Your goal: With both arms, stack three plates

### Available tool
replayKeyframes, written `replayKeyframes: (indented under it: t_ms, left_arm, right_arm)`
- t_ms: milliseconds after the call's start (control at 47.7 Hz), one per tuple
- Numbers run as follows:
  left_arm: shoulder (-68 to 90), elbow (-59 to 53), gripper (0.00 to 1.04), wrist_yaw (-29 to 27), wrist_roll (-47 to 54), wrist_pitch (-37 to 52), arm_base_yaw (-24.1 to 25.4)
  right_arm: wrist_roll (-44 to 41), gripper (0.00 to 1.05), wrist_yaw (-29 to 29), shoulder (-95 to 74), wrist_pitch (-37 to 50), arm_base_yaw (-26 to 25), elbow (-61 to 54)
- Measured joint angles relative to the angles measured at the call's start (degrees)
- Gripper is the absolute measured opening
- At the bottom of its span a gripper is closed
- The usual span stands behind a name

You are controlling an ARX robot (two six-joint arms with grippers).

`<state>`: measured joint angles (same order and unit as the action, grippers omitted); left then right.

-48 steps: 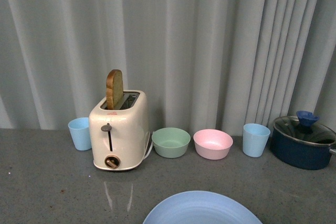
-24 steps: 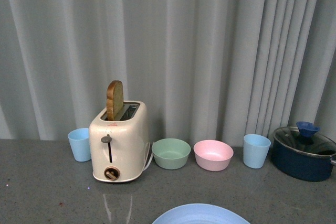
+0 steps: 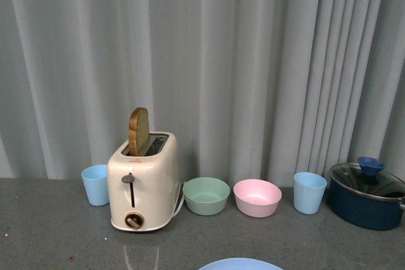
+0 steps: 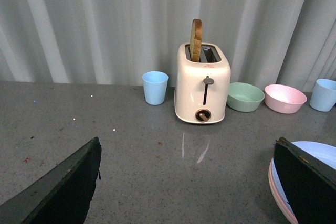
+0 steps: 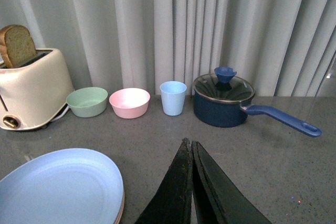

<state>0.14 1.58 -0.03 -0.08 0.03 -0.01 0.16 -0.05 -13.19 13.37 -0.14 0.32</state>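
A light blue plate (image 5: 58,187) lies on top of a stack on the grey counter, and a pink rim (image 5: 120,208) peeks out beneath it. The left wrist view shows the same blue plate (image 4: 318,152) over a pink plate edge (image 4: 275,188), beside one finger. Only a sliver of the blue plate (image 3: 240,263) shows at the bottom edge of the front view. My left gripper (image 4: 187,142) is open and wide, holding nothing, with bare counter between its fingers (image 4: 63,192). My right gripper (image 5: 188,143) is shut and empty, just to the right of the stack.
Along the curtain stand a cream toaster (image 3: 142,181) with a bread slice, a blue cup (image 3: 95,184), a green bowl (image 3: 206,195), a pink bowl (image 3: 257,197), another blue cup (image 3: 309,192) and a lidded dark blue saucepan (image 3: 368,195) with a long handle (image 5: 283,119).
In the front view the toaster, bowls and pot sit lower in the picture than before. Less of the blue plate shows at the bottom edge.
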Motion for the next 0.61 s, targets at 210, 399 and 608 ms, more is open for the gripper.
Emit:
replayKeyframes:
  t_ms: [210,399,608]
  left_arm:
    - [0.0,0.0,0.98,0.0,0.0,0.0,0.0]
    - [0.0,0.0,0.98,0.02,0.0,0.0,0.0]
    - [0.0,0.0,0.98,0.02,0.0,0.0,0.0]
  right_arm:
    - [-0.02,0.03,0.0,2.82,-2.73,0.0,0.0]
    - [-0.02,0.03,0.0,12.33,-13.0,0.0,0.04]
    - [-0.02,0.03,-0.02,12.94,-13.33,0.0,0.04]
